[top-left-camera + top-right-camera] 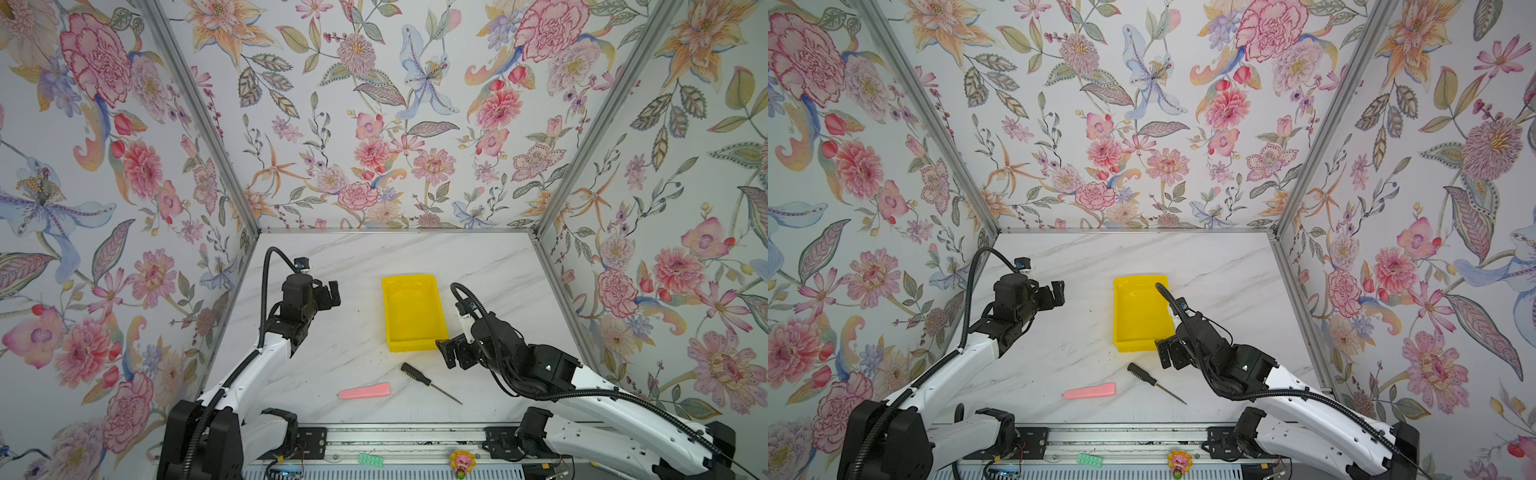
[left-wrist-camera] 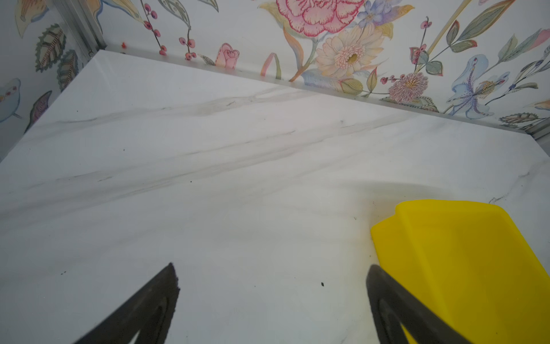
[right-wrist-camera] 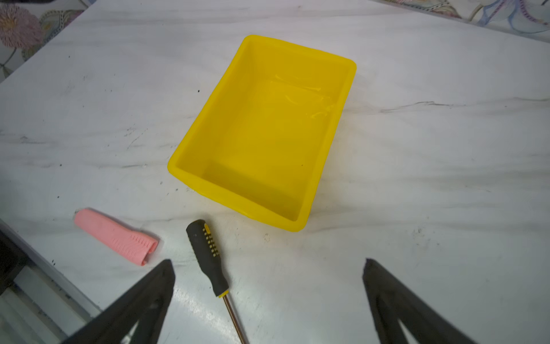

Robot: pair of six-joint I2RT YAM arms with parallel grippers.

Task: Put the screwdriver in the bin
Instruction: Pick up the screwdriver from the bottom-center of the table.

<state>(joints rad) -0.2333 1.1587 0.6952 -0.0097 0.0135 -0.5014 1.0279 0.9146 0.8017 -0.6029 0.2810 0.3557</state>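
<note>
marble table [image 1: 332,353] bears screwdriver [image 1: 415,374] near bin [image 1: 415,345]; left pincer [image 2: 272,268] and right pincer [image 3: 268,262] released.

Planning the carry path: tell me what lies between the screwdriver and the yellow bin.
Only bare tabletop; the screwdriver lies apart from the bin, shown best in the right wrist view.

A pink bar [image 1: 365,391] lies near the front edge of the marble tabletop [image 1: 415,253] — beyond it, a green studded piece [image 1: 375,460] and a figurine [image 1: 462,461] on the rail [image 1: 395,434].
</note>
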